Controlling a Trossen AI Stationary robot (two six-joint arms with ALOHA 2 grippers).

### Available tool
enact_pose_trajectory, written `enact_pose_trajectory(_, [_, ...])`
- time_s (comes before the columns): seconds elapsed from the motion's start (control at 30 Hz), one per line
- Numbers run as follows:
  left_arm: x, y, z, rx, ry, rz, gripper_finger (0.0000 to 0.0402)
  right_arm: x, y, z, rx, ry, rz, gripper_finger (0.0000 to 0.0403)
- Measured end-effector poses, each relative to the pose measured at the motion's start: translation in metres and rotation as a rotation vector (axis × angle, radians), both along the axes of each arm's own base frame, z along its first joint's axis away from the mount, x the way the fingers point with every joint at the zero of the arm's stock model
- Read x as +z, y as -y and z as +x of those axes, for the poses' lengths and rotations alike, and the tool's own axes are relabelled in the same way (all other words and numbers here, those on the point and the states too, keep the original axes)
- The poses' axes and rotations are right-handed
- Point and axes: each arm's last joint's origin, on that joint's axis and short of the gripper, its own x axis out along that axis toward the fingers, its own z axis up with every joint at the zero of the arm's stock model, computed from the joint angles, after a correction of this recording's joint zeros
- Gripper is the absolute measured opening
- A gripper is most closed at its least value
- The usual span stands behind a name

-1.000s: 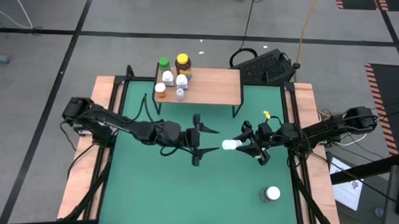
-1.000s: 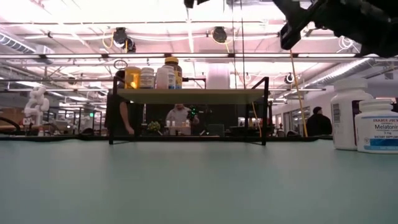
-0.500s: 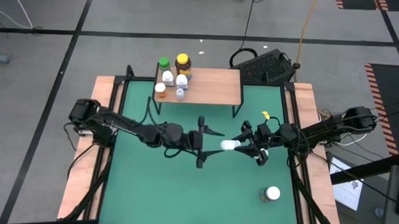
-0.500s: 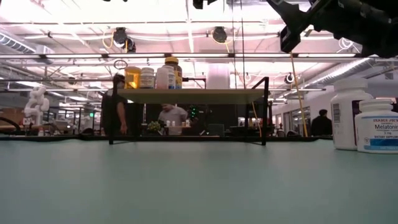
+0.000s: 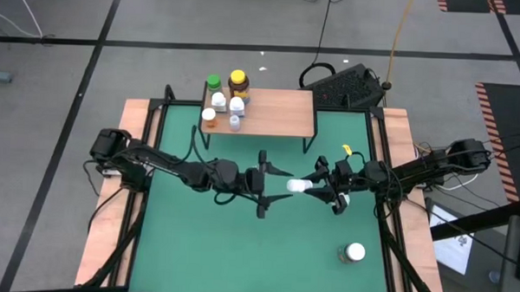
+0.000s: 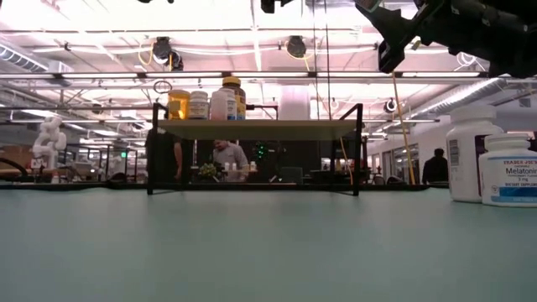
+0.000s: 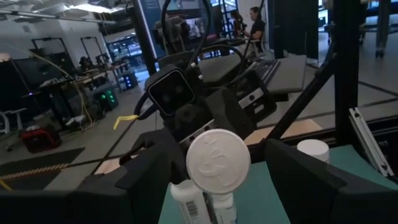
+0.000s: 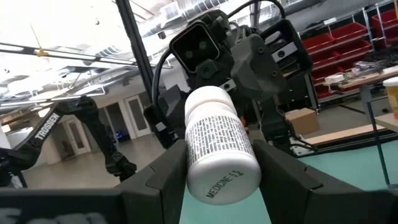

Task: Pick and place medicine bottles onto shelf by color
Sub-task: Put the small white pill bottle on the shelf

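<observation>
My right gripper point(image 5: 317, 188) is shut on a white medicine bottle point(image 5: 299, 185), held on its side above the green mat with its cap toward the table's left. My left gripper point(image 5: 272, 188) is open just to the left of it. In the left wrist view the bottle's white cap point(image 7: 218, 157) faces the camera between my left fingers point(image 7: 149, 171), with a gap on each side. The light-wood shelf point(image 5: 274, 112) stands at the far side and carries several bottles on its left end, among them a green-capped one point(image 5: 213, 82) and an amber one with a yellow cap point(image 5: 237, 79). My right gripper pinches the bottle's labelled body point(image 8: 219, 146) between its two fingers, one on each side, toward the base end. The fingers come level from the table's right and lie along the bottle. The bottle is level and clear of the mat, with its cap end sticking out past the fingertips.
A larger bottle with a white lid point(image 5: 353, 252) stands on the mat at the near right. The low view shows two white bottles there point(image 6: 471, 151) point(image 6: 508, 172). A wooden frame point(image 5: 136, 124) borders the mat. People move in the room beyond the shelf legs point(image 6: 151, 151).
My left gripper has moved toward the table's right, closer to the bottle's cap, and has stayed open. My right gripper has kept its hold, and the bottle has crept a little toward my left gripper.
</observation>
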Motion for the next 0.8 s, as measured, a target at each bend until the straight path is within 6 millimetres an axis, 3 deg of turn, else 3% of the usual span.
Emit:
enact_pose_trajectory(0.4, [0.002,-0.002,0.001,0.003,0.021,-0.028,0.0262,0.001,0.000,0.000,0.000,0.010,-0.002,0.0162])
enact_pose_trajectory(0.57, [-0.007,-0.003,0.005,0.006,0.004,-0.038,0.0261,0.001,0.000,0.000,0.000,0.011,-0.002,0.0162])
enact_pose_trajectory(0.8, [-0.011,-0.005,0.008,0.011,0.015,-0.054,0.0215,0.001,0.000,0.000,0.000,0.009,-0.002,0.0162])
